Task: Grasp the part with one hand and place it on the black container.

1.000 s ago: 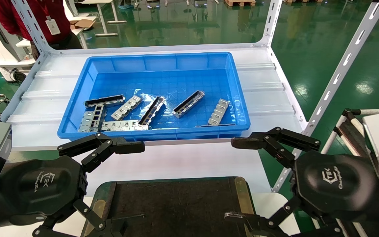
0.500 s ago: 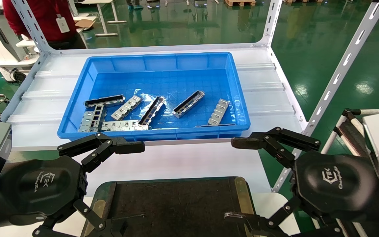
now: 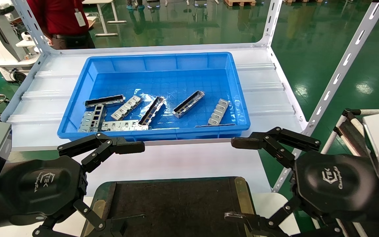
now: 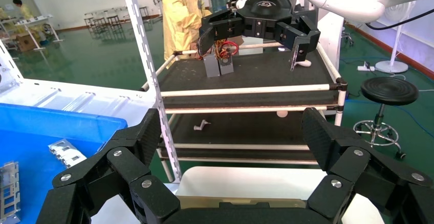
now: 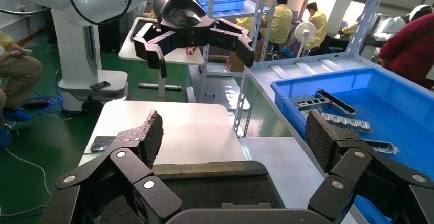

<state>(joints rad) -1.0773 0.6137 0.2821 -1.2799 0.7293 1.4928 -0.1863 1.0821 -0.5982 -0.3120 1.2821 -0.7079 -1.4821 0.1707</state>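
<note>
— Green workshop floor stretches behind a white shelf point(image 3: 163, 161); what sits on it?

— Ahead of my right claw point(image 3: 239, 179) and off toward my other side, the blue bin point(image 3: 239, 108) holds several metal pieces. The part point(image 3: 188, 104), a silver-grey channel with raised walls, lies aslant on the bin floor, apart from the flat strips point(image 3: 218, 112) beside it and untouched by either claw.

— And your claws?

— My right claw hangs spread wide, fingers point(image 5: 323, 139) parted, nothing between them, short of the bin's near wall. My left claw point(image 3: 128, 186) hangs the same way, released and empty.

— Where's the black container?

— Between my two claws and below them: the black container point(image 3: 176, 200), brass strips along its sides, its surface bare where I can see it. The part is well ahead of it, inside the bin.
</note>
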